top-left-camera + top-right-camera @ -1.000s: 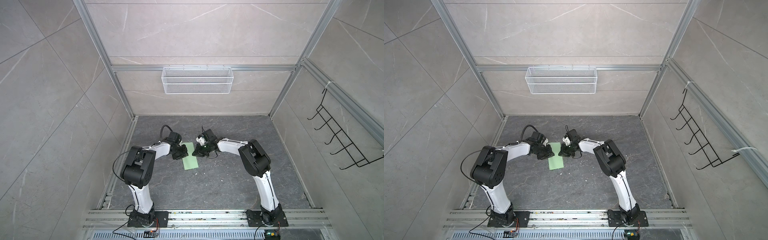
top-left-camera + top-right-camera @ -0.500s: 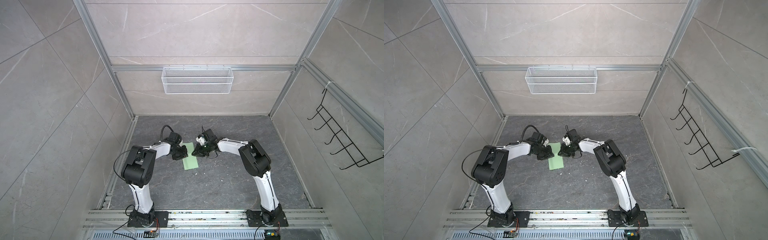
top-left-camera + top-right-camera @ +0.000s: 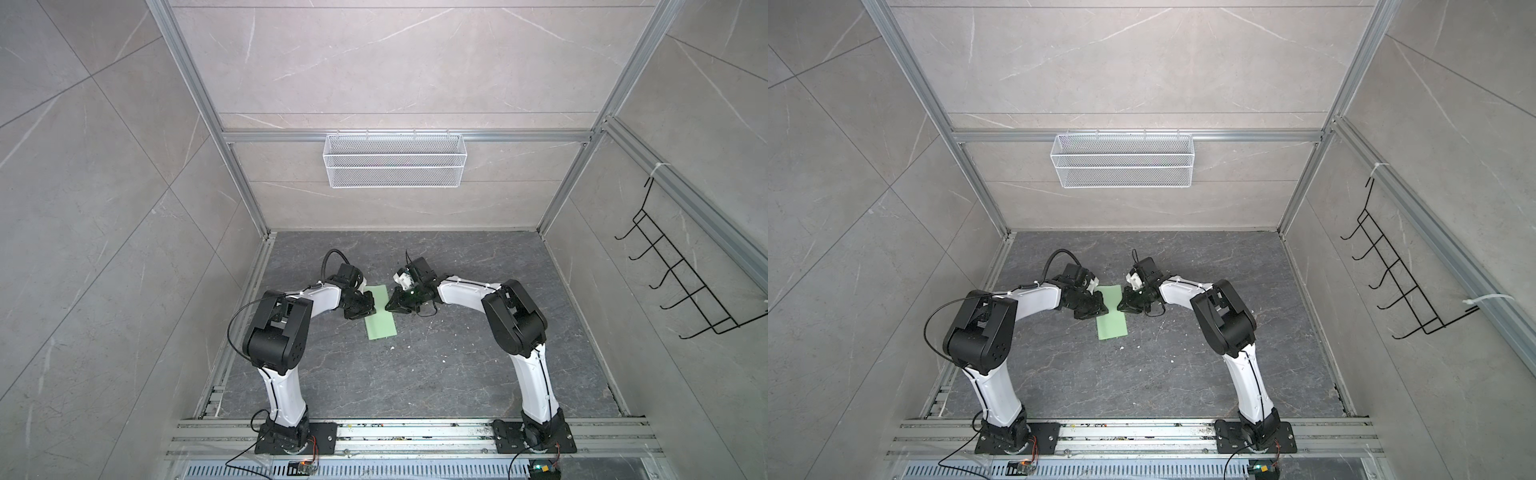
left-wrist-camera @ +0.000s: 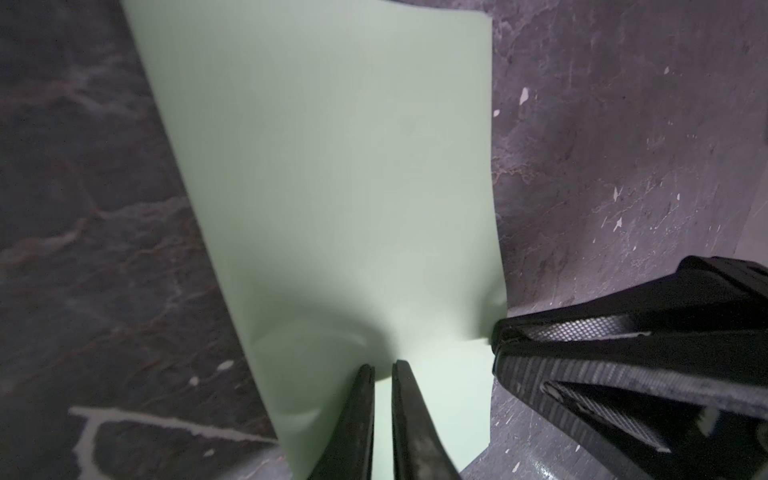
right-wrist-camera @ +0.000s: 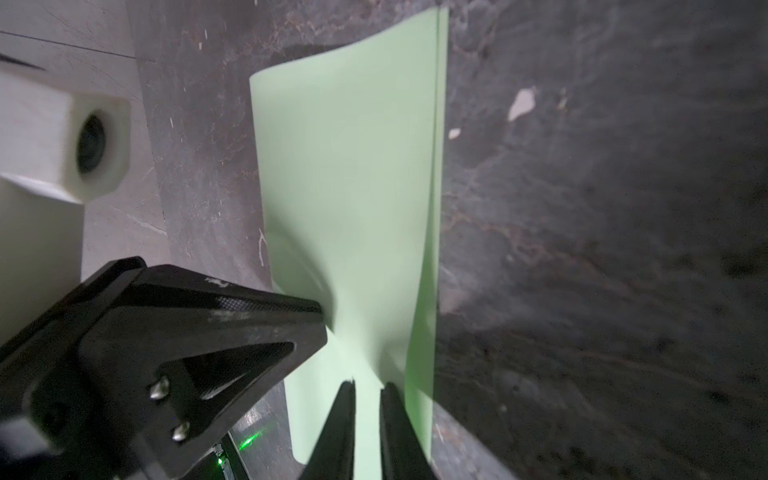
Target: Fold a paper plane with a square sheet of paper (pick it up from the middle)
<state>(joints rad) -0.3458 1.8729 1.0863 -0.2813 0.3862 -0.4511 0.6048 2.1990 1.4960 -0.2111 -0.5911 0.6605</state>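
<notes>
Both top views: my left claw point(image 3: 371, 305) and right claw point(image 3: 388, 306), each nearly closed, pinch opposite edges of sheet of paper point(image 3: 380, 328) on dark table point(image 3: 457, 353).
Left wrist: left claw point(image 4: 382, 365) slit-narrow, sheet point(image 4: 332, 187) puckered at tips; right claw point(image 4: 496, 336) on edge; white chips point(image 4: 523, 95) beside.
Right wrist: right claw point(image 5: 368, 384) likewise; left claw point(image 5: 322, 320) opposite.

Both top views hang high over the near edge of the counter point(image 3: 457, 374), well away from it, looking steeply down and toward the far wall point(image 3: 395, 62). Set side by side, they share almost the whole scene. Each wrist camera sits close behind its own tool and looks along it, one over the left end effector point(image 4: 383, 366), one over the right end effector point(image 5: 368, 384). Both wrist views share the square sheet of paper point(image 4: 332, 187), seen from opposite sides, left and right.
</notes>
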